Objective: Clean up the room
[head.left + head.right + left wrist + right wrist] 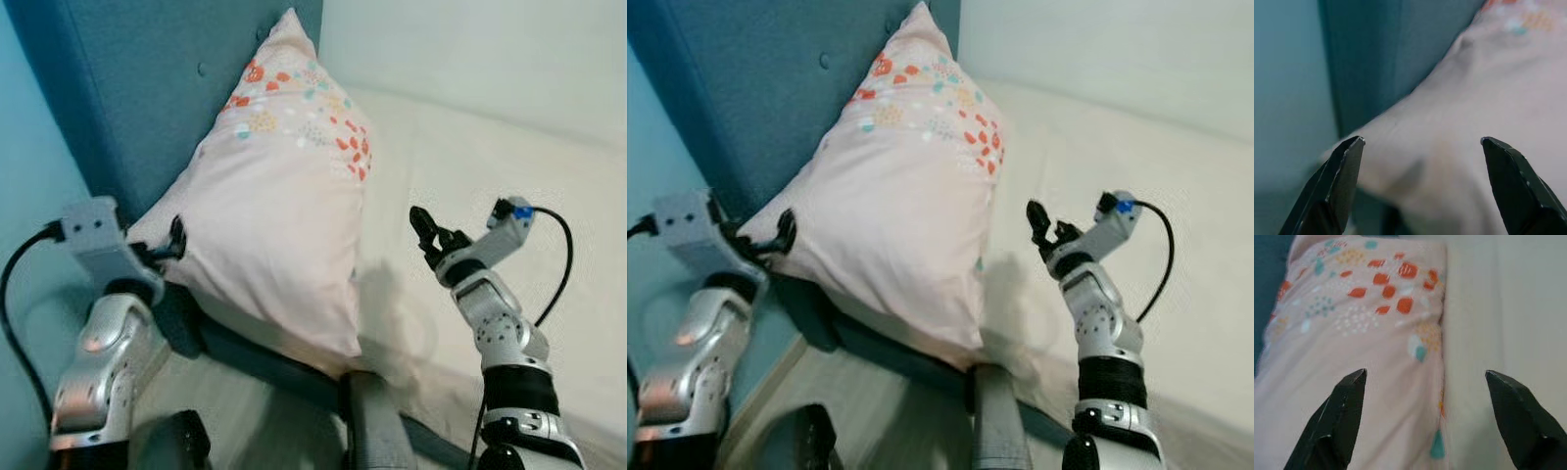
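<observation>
A pale pink pillow [279, 206] with red and teal spots leans upright against the teal padded headboard [147, 88], on the cream bed [490, 166]. My left gripper [176, 238] is open at the pillow's lower left corner, its fingertips right against the fabric. In the left wrist view the fingers [1334, 186] stand wide apart with the pillow [1464, 132] just beyond them. My right gripper [423, 233] hovers open above the bed, a little to the right of the pillow's edge. The right wrist view shows its fingers [1342, 421] spread before the pillow's spotted end [1366, 318].
A teal wall [29, 186] rises on the left beside the headboard. The dark bed frame edge [255, 357] runs below the pillow, with a grey post [377, 426] at the front. The cream wall [470, 49] stands behind the bed.
</observation>
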Motion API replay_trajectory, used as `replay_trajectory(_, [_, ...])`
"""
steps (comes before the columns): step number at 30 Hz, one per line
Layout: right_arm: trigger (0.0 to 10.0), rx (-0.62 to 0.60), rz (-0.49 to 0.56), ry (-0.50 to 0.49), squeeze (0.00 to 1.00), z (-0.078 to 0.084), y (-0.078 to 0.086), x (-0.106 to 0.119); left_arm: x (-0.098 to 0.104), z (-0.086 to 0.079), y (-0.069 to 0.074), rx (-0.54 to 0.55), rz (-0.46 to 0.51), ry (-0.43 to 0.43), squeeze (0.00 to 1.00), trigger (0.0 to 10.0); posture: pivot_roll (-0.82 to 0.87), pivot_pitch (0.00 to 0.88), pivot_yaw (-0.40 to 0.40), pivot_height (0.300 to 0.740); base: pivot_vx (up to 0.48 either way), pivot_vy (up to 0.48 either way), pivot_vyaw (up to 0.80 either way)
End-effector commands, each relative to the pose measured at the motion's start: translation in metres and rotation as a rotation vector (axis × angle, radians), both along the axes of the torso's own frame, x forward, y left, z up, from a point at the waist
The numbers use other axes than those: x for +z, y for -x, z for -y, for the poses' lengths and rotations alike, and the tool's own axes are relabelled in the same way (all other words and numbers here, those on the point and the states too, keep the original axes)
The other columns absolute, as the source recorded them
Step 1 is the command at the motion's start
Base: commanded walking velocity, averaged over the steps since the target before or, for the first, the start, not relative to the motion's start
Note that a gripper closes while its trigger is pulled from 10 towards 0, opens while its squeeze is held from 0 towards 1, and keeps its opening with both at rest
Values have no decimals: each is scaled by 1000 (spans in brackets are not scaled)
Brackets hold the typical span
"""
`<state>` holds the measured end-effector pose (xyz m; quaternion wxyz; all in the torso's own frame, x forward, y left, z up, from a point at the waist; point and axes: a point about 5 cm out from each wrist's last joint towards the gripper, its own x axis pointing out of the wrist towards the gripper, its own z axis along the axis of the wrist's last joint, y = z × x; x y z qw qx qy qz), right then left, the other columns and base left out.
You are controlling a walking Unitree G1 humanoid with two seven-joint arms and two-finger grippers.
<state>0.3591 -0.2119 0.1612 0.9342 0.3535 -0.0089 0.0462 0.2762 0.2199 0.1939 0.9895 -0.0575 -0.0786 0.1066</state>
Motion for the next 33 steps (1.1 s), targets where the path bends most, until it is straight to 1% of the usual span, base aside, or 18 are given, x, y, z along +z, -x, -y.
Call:
replay_trajectory(1, [10000,-10,-15,-33,1000,4,2,-9,-2,-7,5,29,-29,-11,0,10000,46,309,-38,495,0,0,0])
replay_trajectory(3, [10000,-7,19,-149,1000,10,-2,-11,-3,-12,18,37,-75,-30,0,10000,82,379,-20,495,0,0,0])
replay_trajectory(4, [10000,-7,19,-149,1000,10,-2,-11,-3,-12,18,37,-75,-30,0,10000,82,379,-20,495,0,0,0])
replay_trajectory(5, [10000,-1,40,-189,1000,11,-1,-11,-1,-14,27,37,-84,-39,0,10000,98,410,-16,495,0,0,0])
replay_trajectory(7, [10000,-1,40,-189,1000,11,-1,-11,-1,-14,27,37,-84,-39,0,10000,98,410,-16,495,0,0,0])
replay_trajectory(8, [10000,18,64,-238,1000,11,-2,-10,1,-13,33,26,-94,-44,0,10000,112,437,-11,495,0,0,0])
replay_trajectory(9, [10000,18,64,-238,1000,11,-2,-10,1,-13,33,26,-94,-44,0,10000,112,437,-11,495,0,0,0])
replay_trajectory(13, [10000,65,42,-316,1000,4,-13,-15,7,-4,44,-11,-118,-44,0,10000,134,499,1,495,0,0,0])
replay_trajectory(14, [10000,111,66,-335,0,-2,-15,-12,8,-3,47,-18,-123,-46,0,10000,145,517,4,495,0,0,0])
replay_trajectory(15, [10000,165,87,-350,0,-10,-18,-7,10,-1,49,-22,-127,-47,0,10000,150,524,2,495,0,0,0])
replay_trajectory(16, [10000,165,87,-350,0,-10,-18,-7,10,-1,49,-22,-127,-47,0,10000,150,524,2,495,0,0,0])
replay_trajectory(17, [10000,234,111,-366,0,-22,-22,-1,12,0,52,-26,-137,-47,0,10000,152,527,2,495,0,0,0])
replay_trajectory(21, [10000,302,126,-393,0,-38,-29,9,14,2,54,-31,-142,-44,0,10000,156,526,0,495,0,0,0])
replay_trajectory(24, [10000,366,124,-414,0,-52,-31,14,17,3,55,-34,-144,-44,0,10000,159,524,0,495,0,0,0])
replay_trajectory(25, [10000,416,86,-388,0,-64,-34,15,19,3,56,-35,-146,-46,0,10000,166,516,1,495,0,0,0])
replay_trajectory(29, [10000,468,101,-433,0,-73,-34,20,20,3,55,-34,-145,-47,0,10000,164,510,-2,495,0,0,0])
replay_trajectory(31, [10000,605,180,-461,0,-80,-29,26,22,5,53,-32,-143,-44,0,10000,163,496,-8,495,0,0,0])
replay_trajectory(33, [10000,621,171,-436,0,-82,-29,24,22,6,52,-32,-142,-41,0,10000,161,491,-11,495,0,0,0])
